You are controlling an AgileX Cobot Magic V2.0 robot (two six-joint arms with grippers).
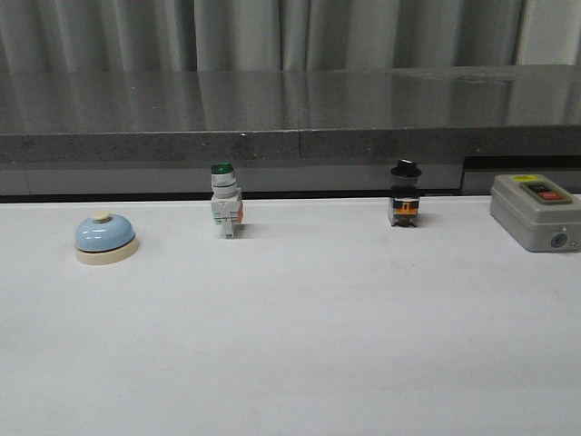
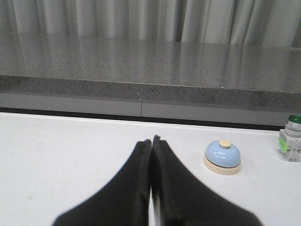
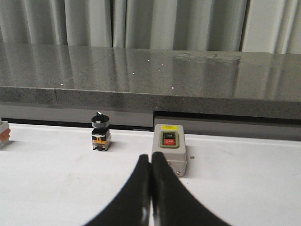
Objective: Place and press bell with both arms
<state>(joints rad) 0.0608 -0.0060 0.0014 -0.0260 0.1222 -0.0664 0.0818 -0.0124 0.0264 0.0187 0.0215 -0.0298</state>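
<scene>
On the white table (image 1: 290, 345), four items stand in a loose row near the far edge, well apart from each other. Far left: the bell (image 1: 105, 238), light-blue dome on a cream base, cream knob up, upright. Next along: green-capped switch (image 1: 225, 202), white body, upright. Right of centre: black-capped switch (image 1: 405, 195) with an orange band low on its body. Far right: grey control box (image 1: 537, 212) with on/off buttons on its top face. Behind the row, a dark speckled stone ledge (image 1: 290, 113); grey curtains (image 1: 272, 32) hang behind that.

Nothing lies between the bell and the near table edge. No arm shows in the front view.

Left gripper (image 2: 152, 141): fingers pressed together, tips meeting, holding nothing, well above the table. Bell sits just ahead of it and off to one side, untouched.

Right gripper (image 3: 150, 157): fingers likewise pressed tight, empty, tips pointing at the grey control box just beyond, black-capped switch off to the side.
</scene>
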